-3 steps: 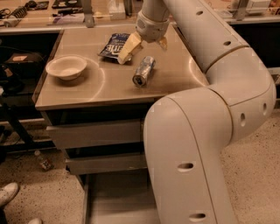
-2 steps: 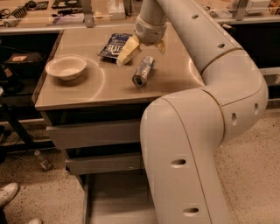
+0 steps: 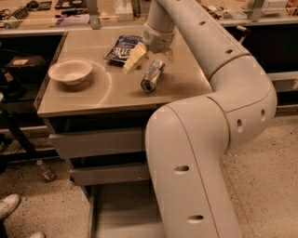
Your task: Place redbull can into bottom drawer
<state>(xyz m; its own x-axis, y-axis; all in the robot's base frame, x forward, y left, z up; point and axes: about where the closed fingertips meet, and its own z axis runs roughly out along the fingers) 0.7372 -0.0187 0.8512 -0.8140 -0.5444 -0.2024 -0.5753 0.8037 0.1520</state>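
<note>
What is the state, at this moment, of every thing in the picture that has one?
redbull can: lying on its side on the table, not gripped.
gripper: open, over the can's far end.
bottom drawer: pulled open.
two upper drawers: shut.
bowl: upright, looks empty.
chip bag: lying flat.

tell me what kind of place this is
Likely a robotics lab or workshop: cluttered workbenches behind, a grey drawer cabinet with its bottom drawer open, and the gripper open over the redbull can lying on top.
</note>
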